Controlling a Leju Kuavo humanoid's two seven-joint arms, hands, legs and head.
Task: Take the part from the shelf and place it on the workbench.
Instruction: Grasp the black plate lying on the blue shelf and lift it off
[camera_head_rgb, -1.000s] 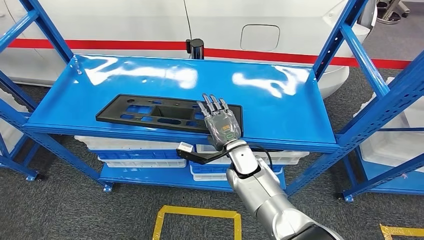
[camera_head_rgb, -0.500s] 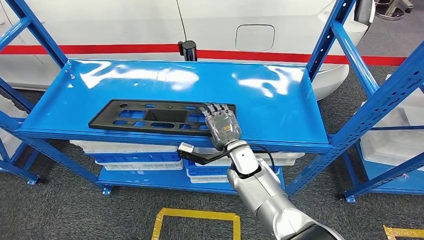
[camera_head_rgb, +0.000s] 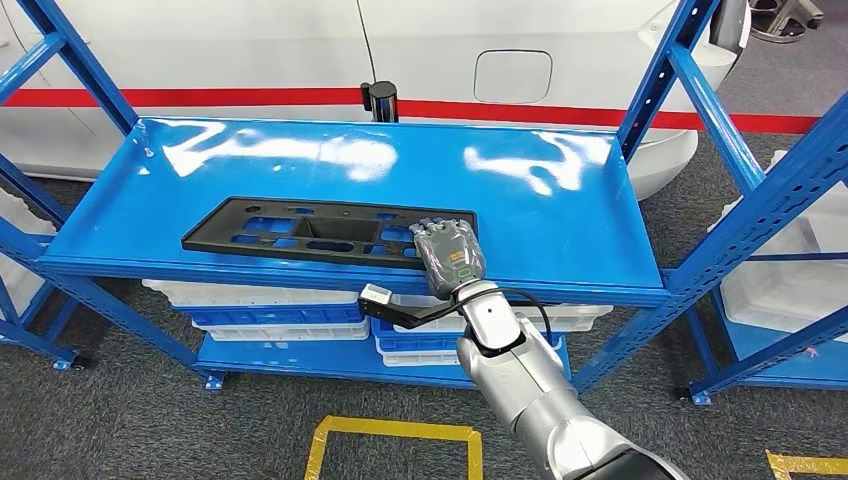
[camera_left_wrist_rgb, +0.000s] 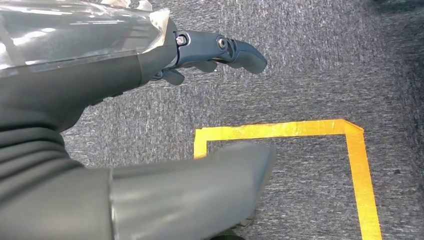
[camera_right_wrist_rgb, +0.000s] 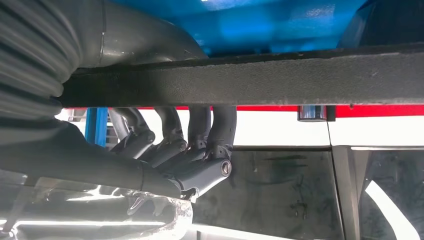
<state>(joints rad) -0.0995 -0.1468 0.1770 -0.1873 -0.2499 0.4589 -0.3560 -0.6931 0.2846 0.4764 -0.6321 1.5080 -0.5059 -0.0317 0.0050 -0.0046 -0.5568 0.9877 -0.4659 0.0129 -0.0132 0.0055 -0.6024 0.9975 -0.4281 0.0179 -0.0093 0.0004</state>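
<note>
The part (camera_head_rgb: 300, 232) is a long flat black plastic panel with several cut-outs, lying along the front of the blue shelf board (camera_head_rgb: 560, 220). My right hand (camera_head_rgb: 450, 255) is at the panel's right end, back of the hand up, fingers curled down over it. In the right wrist view the panel's edge (camera_right_wrist_rgb: 300, 77) runs across as a dark bar, and my right hand (camera_right_wrist_rgb: 185, 150) has its fingers wrapped around it with the thumb on the opposite face. My left hand (camera_left_wrist_rgb: 100, 75) hangs over grey carpet, fingers apart and holding nothing.
Blue uprights (camera_head_rgb: 690, 70) frame the shelf on both sides. White bins (camera_head_rgb: 260, 300) sit on the lower level. A white car body with a red stripe (camera_head_rgb: 500, 105) stands behind, and a black cylinder (camera_head_rgb: 380, 98) rises at the shelf's back edge. Yellow floor tape (camera_head_rgb: 390, 430) marks the carpet.
My right hand's fingers, stretched flat over the panel's end a second ago, have curled down around it. The view has shifted slightly; the panel lies where it was on the shelf.
</note>
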